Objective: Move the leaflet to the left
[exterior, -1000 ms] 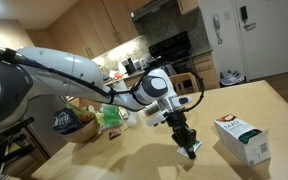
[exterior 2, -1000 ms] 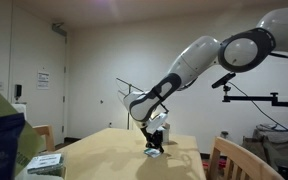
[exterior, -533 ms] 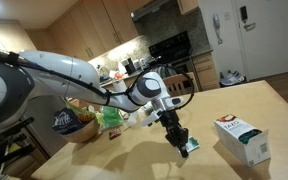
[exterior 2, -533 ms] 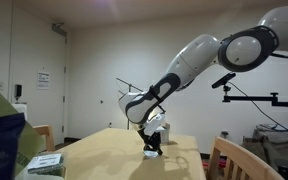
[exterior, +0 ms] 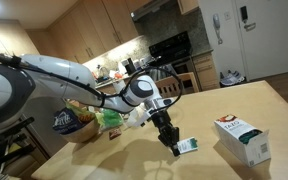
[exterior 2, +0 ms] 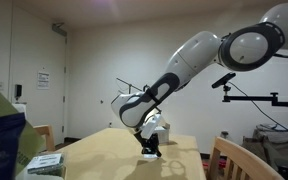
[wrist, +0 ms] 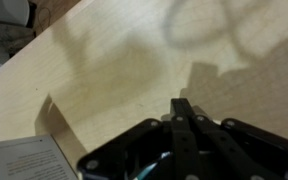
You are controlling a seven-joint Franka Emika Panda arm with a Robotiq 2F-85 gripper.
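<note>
The leaflet (exterior: 187,146) is a small white and green card lying flat on the wooden table (exterior: 104,158). My gripper (exterior: 173,148) points down with its tips at the table, just left of the leaflet's edge. In the wrist view its fingers (wrist: 184,105) are pressed together with nothing between them. A white printed surface (wrist: 29,160) shows at the bottom left of the wrist view; I cannot tell whether it is the leaflet. In an exterior view the gripper (exterior 2: 149,152) touches the far part of the table, and the leaflet is not clear there.
A bulky white and green carton box (exterior: 242,138) stands to the right of the leaflet. Snack bags (exterior: 74,122) and a green bag (exterior: 111,117) lie at the back left. A chair (exterior 2: 234,160) stands by the table's edge. A blue snack bag (exterior 2: 2,140) is close to the camera.
My gripper has moved left along the table. The leaflet was at its tips one second ago and now lies just to its right, shifted slightly left.
</note>
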